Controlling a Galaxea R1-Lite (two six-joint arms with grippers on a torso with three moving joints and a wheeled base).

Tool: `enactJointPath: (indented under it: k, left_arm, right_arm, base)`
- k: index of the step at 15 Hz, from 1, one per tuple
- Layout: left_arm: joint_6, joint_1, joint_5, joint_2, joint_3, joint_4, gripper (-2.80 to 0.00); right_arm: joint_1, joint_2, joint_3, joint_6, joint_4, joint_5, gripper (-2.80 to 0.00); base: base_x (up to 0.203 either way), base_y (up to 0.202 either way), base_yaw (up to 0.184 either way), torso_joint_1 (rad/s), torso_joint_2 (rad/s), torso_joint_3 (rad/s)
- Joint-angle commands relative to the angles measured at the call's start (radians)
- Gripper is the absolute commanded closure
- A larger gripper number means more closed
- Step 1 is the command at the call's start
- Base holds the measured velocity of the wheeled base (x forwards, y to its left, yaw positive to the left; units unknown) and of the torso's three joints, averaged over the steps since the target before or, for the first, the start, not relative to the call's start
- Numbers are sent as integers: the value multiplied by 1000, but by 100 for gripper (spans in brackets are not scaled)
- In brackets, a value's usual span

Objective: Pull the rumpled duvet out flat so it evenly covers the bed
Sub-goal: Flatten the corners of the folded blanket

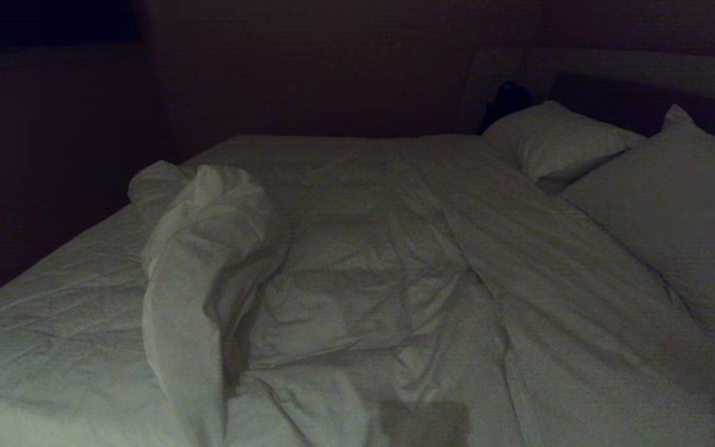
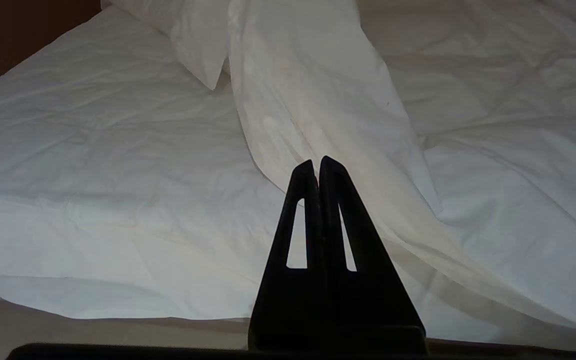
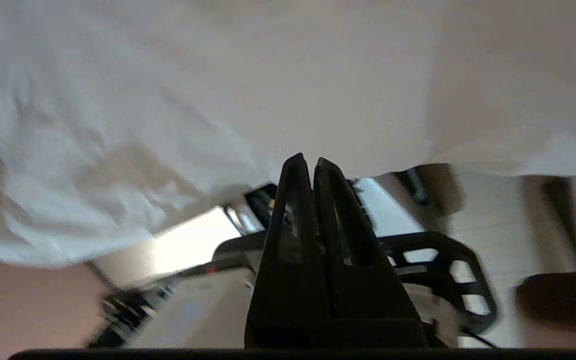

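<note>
Head view first: I see the bed [image 1: 53,298] in a dim room, dark walls behind it and a dark headboard [image 1: 637,102] at the far right. The duvet [image 1: 395,261] lies rumpled across the mattress, one edge folded back into a thick roll [image 1: 202,248] toward the left, baring creased sheet [image 1: 41,310] beside it. Two pillows [image 1: 556,143] sit by the headboard. A dark bit at the right edge is probably my right arm; I cannot tell.

Left wrist view: my left tool [image 2: 318,167] is pinched together, empty, over the bed's edge, pointing at the fold [image 2: 318,100].

Right wrist view: my right tool [image 3: 305,165] is pressed together, holding nothing, white bedding [image 3: 168,100] blurred above it.
</note>
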Motion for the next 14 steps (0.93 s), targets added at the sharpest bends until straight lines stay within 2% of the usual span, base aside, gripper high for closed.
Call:
enactJointPath:
  k: [1,4,8,11,12,14]
  left_arm:
    - [0,0,0,0,0,0,0]
    - [0,0,0,0,0,0,0]
    - [0,0,0,0,0,0,0]
    - [0,0,0,0,0,0,0]
    - [0,0,0,0,0,0,0]
    - [0,0,0,0,0,0,0]
  right_arm:
    - [31,-9,-51,-216,115,-47,0]
    - [58,-19,-37,-154,55,-182,0]
    - [57,-72,169,-152,-206,-331,0]
    - [56,-109,370,-159,-477,-380,0]
    - [53,-114,411,-159,-528,-386,0]
    - [30,-116,450,-151,-544,-379,0]
  base:
    - [0,0,0,0,0,0]
    - [0,0,0,0,0,0]
    - [0,0,0,0,0,0]
    - [0,0,0,0,0,0]
    - [0,0,0,0,0,0]
    - [0,0,0,0,0,0]
